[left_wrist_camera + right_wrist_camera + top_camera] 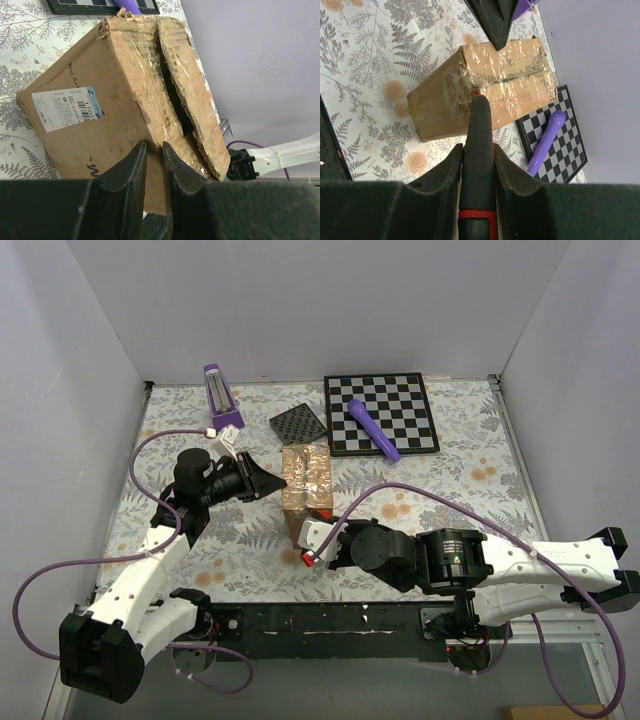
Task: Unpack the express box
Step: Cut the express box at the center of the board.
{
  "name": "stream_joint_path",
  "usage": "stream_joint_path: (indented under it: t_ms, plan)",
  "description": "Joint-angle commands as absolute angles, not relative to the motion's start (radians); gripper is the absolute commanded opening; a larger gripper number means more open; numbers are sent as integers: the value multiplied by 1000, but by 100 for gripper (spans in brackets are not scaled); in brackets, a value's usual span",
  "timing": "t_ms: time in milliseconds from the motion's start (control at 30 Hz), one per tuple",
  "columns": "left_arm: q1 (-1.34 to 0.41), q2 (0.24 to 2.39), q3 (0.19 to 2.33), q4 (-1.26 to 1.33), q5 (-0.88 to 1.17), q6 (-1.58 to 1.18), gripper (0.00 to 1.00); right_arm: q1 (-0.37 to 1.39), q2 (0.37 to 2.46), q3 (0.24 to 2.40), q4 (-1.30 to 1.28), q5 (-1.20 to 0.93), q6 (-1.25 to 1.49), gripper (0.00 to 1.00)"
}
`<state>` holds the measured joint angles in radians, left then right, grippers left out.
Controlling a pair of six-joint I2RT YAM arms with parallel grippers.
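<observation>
The express box point(307, 478) stands mid-surface point(450, 490), with the chessboard point(400, 405) just behind it. Its tape is glossy and 1 top flap point(192, 95) is parted at the seam. Left claw point(153, 165): jaws narrow, nearly closed, tips at the box's labelled side; whether it pinches cardboard cannot be told. Right claw point(478, 150): clamped on a black cutter point(480, 125), its red tip at the box's taped seam. Risks: the tip skids on slick tape; the lightly braced box slides or tips under the push; a deep cut damages the contents.

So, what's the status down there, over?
Left gripper shut, against express box. Right gripper shut on black tool, tip at taped edge. Nothing blocking.
</observation>
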<state>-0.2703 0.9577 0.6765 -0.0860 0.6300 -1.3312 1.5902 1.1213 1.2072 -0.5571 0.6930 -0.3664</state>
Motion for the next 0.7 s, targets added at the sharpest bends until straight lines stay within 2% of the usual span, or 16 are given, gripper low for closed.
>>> stream_joint_path:
  t_ms: [0,300,667]
  plan:
    - [-264,962,692,-153,629,-1295,0,1585,1077,1221,-477,686,-379,1]
    - [-264,954,692,-160,614,-1296,0,1586,1081,1224,-353,578,-414,1]
    - [-264,957,692,-153,623,-1299,0,1586,1140,1198,-391,595,-420,1]
